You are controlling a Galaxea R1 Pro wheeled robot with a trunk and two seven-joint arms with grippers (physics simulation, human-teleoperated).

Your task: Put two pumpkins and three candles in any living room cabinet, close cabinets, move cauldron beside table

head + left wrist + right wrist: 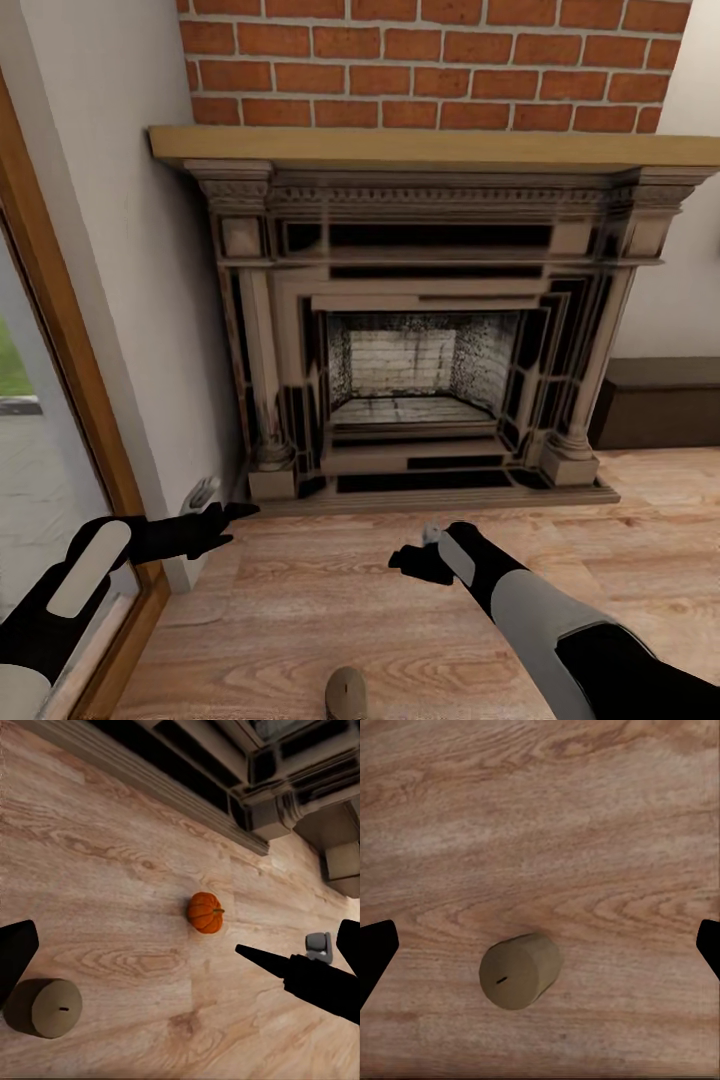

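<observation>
Candle upright on wood floor beneath my right tool, spread; left tool spread, pumpkin beyond.

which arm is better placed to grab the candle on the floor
Right, probably. The right gripper is open and its wrist view looks straight down on the candle, nearly centred between the fingers. In the left wrist view the candle lies off by one fingertip.

Matt tan candle and ribbed orange pumpkin on grained wood floor, rough brick wall
</observation>
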